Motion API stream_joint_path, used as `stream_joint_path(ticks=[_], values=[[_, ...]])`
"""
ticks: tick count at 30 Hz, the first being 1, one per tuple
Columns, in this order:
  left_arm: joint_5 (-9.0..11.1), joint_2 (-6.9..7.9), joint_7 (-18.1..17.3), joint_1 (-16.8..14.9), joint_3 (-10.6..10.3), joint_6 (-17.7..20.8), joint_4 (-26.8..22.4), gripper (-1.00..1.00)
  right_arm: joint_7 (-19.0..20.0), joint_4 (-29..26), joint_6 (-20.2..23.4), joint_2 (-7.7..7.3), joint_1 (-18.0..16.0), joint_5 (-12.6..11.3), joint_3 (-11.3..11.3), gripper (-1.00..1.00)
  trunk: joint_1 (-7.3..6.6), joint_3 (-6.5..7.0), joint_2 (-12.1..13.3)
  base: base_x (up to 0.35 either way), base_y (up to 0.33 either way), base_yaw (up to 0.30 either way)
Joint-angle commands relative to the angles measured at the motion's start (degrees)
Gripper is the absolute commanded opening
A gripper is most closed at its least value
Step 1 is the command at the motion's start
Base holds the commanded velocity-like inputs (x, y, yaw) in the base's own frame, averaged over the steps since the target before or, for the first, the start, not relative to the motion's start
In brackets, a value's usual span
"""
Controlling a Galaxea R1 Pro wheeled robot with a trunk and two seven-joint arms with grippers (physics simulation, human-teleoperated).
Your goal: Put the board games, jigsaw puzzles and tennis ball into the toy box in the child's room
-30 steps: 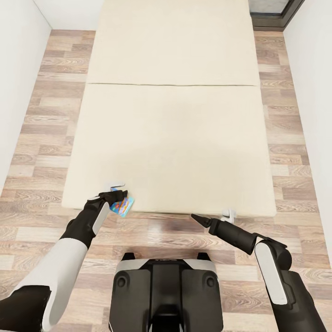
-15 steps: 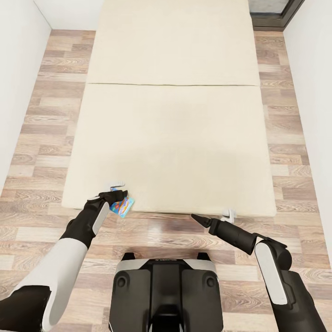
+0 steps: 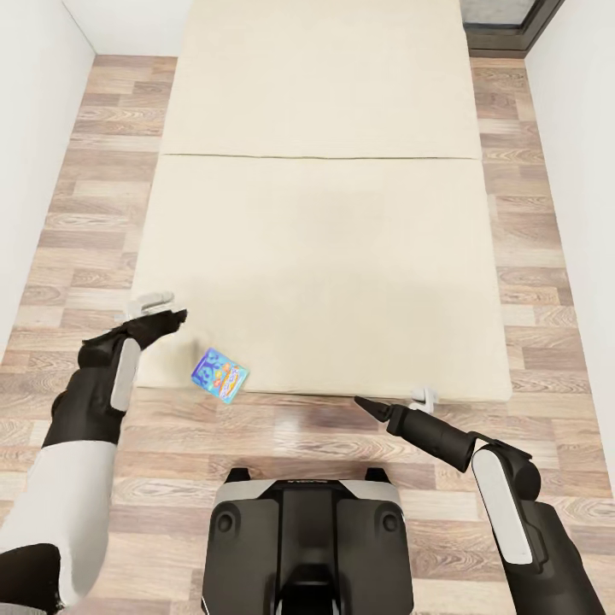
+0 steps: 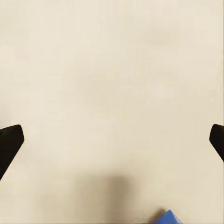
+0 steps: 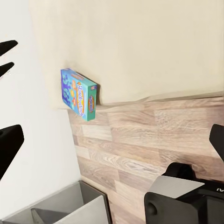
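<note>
A small blue board game (image 3: pixel 220 374) lies free on the beige bed (image 3: pixel 316 256), right at its near edge; the right wrist view shows this board game (image 5: pixel 78 93) from the side, at the mattress edge above the floor. My left gripper (image 3: pixel 155 304) hovers over the bed's near left corner, to the left of the game and apart from it, open and empty. In the left wrist view its dark fingertips (image 4: pixel 9 142) stand wide apart over bare mattress, with a blue corner of the game (image 4: pixel 169 218) at the frame's edge. My right gripper (image 3: pixel 424 396) is open at the bed's near edge, to the right.
Wood-plank floor (image 3: pixel 94 171) runs along both sides of the bed between white walls. My own base (image 3: pixel 307 538) stands just before the bed's near edge. A dark window frame (image 3: pixel 512 26) sits at the far right corner.
My left gripper has let go of the blue board game and drawn off to the left and further over the bed's corner. The game stays at the bed's edge. The right arm is unmoved.
</note>
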Motion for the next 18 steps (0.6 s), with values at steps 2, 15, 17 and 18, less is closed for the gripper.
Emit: stream_joint_path(ticks=[2,15,17,18], values=[[1.1,0.73,-2.1,0.1,4.8,4.3,-3.5,1.0,0.2,0.0,0.3,0.0,0.0,0.0,-0.1,1.0,0.04,-0.06,-0.1,0.0,0.0,0.0],[1.7,19.89,-54.5,12.1,33.6,22.7,-0.1,1.0,0.6,0.0,0.3,-0.17,0.0,0.0,-0.5,1.0,0.04,-0.06,-0.1,0.0,0.0,0.0],[1.5,21.98,-63.9,16.2,34.8,22.3,4.1,1.0,0.8,0.0,0.1,-0.16,0.0,0.0,-0.5,1.0,0.04,-0.06,-0.1,0.0,0.0,0.0],[1.5,22.4,-65.6,17.0,35.0,22.0,5.0,1.0,0.8,0.0,0.0,-0.16,0.0,0.0,-0.5,1.0,0.04,-0.06,-0.1,0.0,0.0,0.0]])
